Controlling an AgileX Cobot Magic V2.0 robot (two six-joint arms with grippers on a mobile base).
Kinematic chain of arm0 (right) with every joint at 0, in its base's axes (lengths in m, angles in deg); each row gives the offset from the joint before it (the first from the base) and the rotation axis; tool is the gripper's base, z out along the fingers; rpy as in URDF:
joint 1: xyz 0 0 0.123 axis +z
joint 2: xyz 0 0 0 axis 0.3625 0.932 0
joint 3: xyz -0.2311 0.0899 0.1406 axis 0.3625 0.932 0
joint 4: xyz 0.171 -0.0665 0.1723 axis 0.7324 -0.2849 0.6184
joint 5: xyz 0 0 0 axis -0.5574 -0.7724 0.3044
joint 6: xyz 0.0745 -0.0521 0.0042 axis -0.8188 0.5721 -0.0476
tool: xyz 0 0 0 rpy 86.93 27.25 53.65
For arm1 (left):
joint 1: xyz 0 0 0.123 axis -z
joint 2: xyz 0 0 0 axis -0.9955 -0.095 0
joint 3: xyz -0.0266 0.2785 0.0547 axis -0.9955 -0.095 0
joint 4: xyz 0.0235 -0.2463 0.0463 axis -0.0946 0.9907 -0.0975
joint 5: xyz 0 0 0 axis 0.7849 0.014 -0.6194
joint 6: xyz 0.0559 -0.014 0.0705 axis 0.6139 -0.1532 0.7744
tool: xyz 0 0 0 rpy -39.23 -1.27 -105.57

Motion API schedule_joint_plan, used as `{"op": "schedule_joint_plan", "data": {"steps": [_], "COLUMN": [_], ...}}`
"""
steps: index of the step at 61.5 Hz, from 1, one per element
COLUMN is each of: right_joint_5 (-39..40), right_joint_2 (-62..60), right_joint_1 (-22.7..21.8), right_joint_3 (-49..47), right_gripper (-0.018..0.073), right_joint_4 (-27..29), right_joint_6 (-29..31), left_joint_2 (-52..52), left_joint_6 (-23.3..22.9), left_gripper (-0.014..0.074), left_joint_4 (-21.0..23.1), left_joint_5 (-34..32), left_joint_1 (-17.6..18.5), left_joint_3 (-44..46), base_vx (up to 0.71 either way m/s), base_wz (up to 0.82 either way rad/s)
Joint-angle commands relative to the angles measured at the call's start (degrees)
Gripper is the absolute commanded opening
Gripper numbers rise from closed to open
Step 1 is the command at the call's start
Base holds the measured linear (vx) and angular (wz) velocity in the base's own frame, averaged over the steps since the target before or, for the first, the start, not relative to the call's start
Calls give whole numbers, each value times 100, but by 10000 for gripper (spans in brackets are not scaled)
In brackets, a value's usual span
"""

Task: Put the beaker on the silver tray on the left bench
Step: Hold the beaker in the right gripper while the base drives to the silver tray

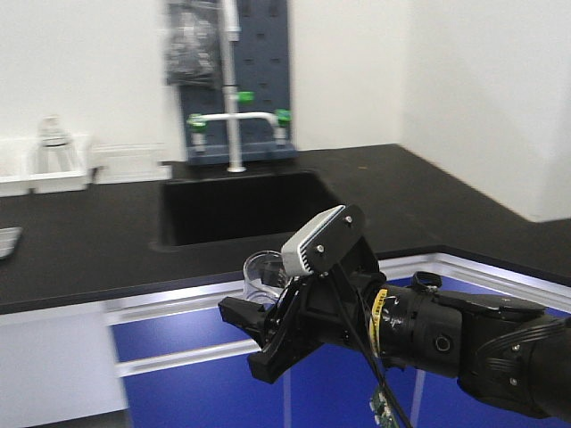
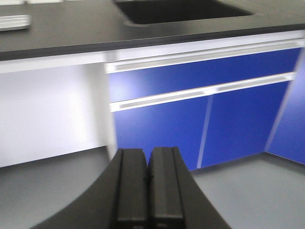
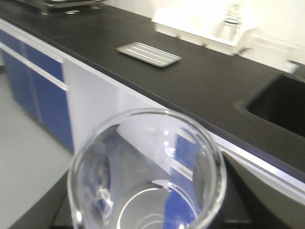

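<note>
The clear glass beaker [image 1: 261, 272] is held in the air by my right gripper [image 1: 243, 339], in front of the bench's front edge near the sink. In the right wrist view the beaker [image 3: 143, 117] fills the lower frame, with dark fingers [image 3: 61, 206] on both sides of it. The silver tray [image 3: 148, 54] lies empty on the black worktop of the left bench [image 3: 205, 90], far ahead of the beaker. The tray also shows at the left edge of the front view [image 1: 7, 241] and in the left wrist view [image 2: 14, 21]. My left gripper [image 2: 147, 153] is shut and empty, in the air above the floor.
A black sink [image 1: 241, 209] with a white faucet [image 1: 234, 116] is set into the worktop. White plastic bins [image 3: 200, 26] holding glassware stand behind the tray. Blue cabinet doors [image 2: 214, 119] and a white panel [image 2: 47, 109] run under the bench, above a grey floor.
</note>
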Motion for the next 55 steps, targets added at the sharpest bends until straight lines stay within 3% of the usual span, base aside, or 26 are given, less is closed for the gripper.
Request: {"op": "schedule_joint_plan", "data": {"steps": [1, 33, 55], "right_joint_5": [192, 192, 192], "right_joint_2": [-239, -239, -239], "right_joint_1": [-17, -17, -17], "right_joint_3": [-191, -191, -191], "right_gripper": [-14, -14, -14], "right_joint_4": [164, 164, 164], "right_joint_6": [12, 12, 12], "left_joint_2": [38, 38, 38], "left_joint_6": [2, 2, 2], "left_gripper": [1, 1, 1], "left_joint_4": [29, 29, 29], "left_joint_5": [-477, -477, -477], "left_joint_1": [-11, -11, -11], "left_joint_3": [-102, -102, -102], "base_vx": [0, 7, 17], "base_wz": [79, 68, 44]}}
